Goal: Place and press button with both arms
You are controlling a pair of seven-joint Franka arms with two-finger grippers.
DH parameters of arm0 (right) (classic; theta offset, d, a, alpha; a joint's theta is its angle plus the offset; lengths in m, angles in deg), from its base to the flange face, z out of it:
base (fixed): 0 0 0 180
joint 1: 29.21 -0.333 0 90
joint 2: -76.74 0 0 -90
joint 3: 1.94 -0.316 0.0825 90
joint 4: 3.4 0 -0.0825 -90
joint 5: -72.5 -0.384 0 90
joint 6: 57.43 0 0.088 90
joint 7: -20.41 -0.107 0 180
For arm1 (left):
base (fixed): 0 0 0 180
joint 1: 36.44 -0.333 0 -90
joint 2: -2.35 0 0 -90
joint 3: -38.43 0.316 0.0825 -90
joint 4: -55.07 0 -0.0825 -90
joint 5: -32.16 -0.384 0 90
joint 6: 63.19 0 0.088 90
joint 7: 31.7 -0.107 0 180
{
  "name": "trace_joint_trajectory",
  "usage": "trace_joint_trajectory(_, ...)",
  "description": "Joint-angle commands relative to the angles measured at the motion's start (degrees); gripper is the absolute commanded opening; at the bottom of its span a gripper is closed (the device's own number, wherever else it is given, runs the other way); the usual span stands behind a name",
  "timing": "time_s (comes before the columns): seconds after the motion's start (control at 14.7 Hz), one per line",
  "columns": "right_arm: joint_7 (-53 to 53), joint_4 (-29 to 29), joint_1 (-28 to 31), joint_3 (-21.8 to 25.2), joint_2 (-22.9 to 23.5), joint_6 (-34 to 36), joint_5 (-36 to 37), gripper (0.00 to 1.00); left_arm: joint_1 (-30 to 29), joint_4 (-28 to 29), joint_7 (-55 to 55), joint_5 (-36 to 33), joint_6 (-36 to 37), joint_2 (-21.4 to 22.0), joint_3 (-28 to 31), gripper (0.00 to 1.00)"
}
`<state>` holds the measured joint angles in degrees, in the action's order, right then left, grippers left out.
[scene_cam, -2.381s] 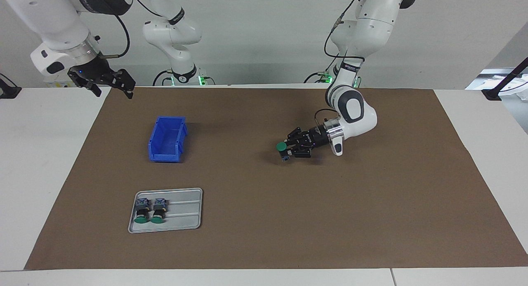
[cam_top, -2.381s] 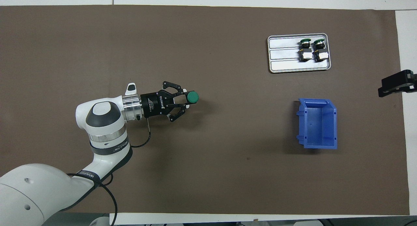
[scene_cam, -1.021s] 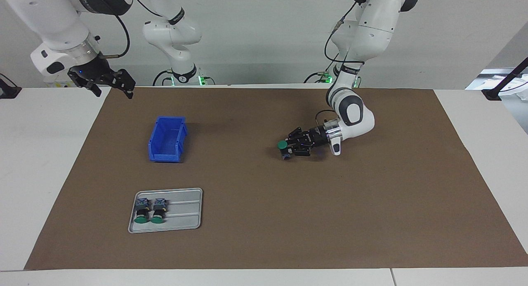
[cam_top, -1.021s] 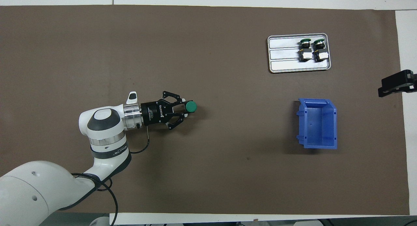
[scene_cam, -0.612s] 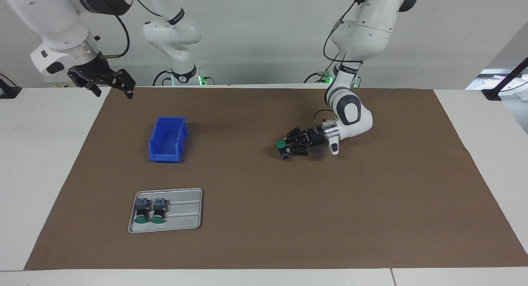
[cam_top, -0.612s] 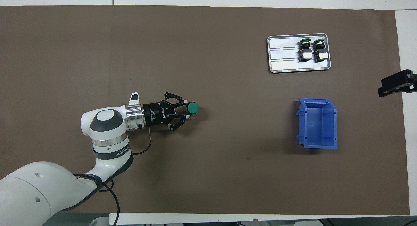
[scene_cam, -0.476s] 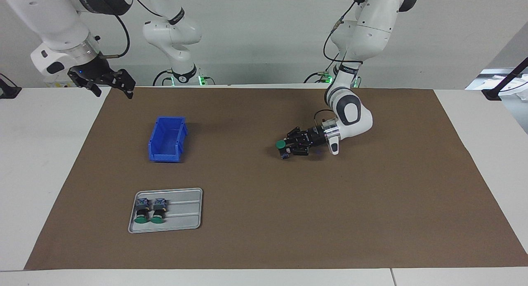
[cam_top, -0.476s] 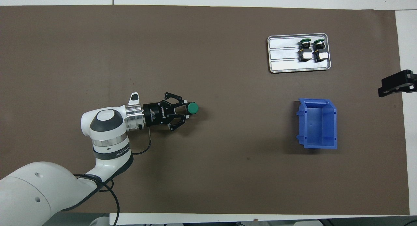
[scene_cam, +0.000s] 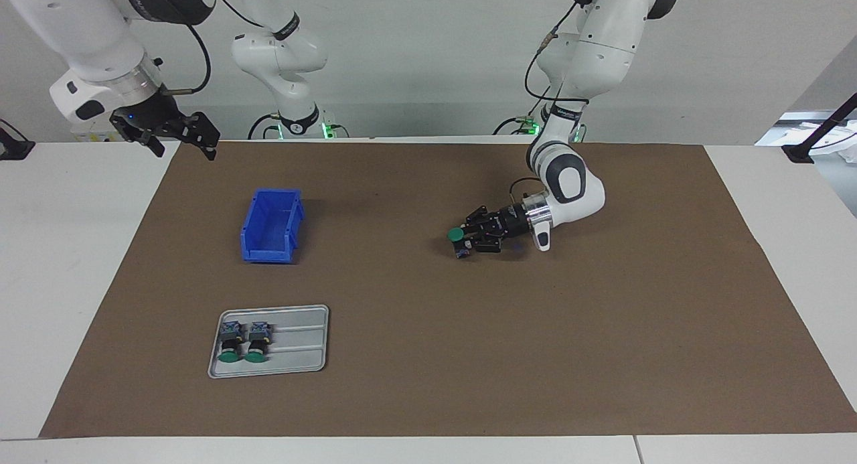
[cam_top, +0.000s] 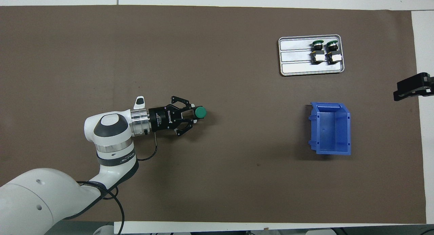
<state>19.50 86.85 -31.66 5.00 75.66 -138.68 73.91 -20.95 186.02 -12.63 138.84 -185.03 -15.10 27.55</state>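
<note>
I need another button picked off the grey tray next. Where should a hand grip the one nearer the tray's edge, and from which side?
Likely by the black neck of that button, coming from above with fingers either side. It lies flat on the tray, green cap pointing away from the robots, close beside the second button, so the gap between them looks tight.
</note>
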Motion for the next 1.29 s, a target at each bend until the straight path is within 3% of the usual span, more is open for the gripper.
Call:
trace_joint_trajectory(0.0, 1.00, 1.60, 0.34, -0.17, -1.38, -0.49, -0.26, 0.99, 0.68, 1.06, -0.43, 1.43, -0.93, 0.75, 0.32, 0.48)
trace_joint_trajectory(0.68, 1.00, 1.60, 0.34, -0.17, -1.38, -0.49, -0.26, 0.99, 0.77, 0.80, 2.38, 1.43, -4.71, 1.46, 0.32, 0.67)
trace_joint_trajectory(0.75, 1.00, 1.60, 0.34, -0.17, -1.38, -0.49, -0.26, 0.99, 1.03, 0.80, 2.56, 1.43, -4.71, 1.54, 0.32, 0.72)
trace_joint_trajectory(0.82, 1.00, 1.60, 0.34, -0.17, -1.38, -0.49, -0.26, 0.99, 1.29, 0.71, 2.91, 1.43, -6.11, 2.33, 0.32, 0.95)
trace_joint_trajectory(0.88, 1.00, 1.60, 0.34, -0.17, -1.38, -0.49, -0.26, 0.99, 1.64, 0.71, 4.04, 1.43, -8.30, 3.21, 0.32, 1.00)
trace_joint_trajectory(1.22, 1.00, 1.60, 0.34, -0.17, -1.38, -0.49, -0.26, 0.99, 2.87, 1.06, 5.81, 0.73, -14.53, 7.60, 0.50, 1.00)
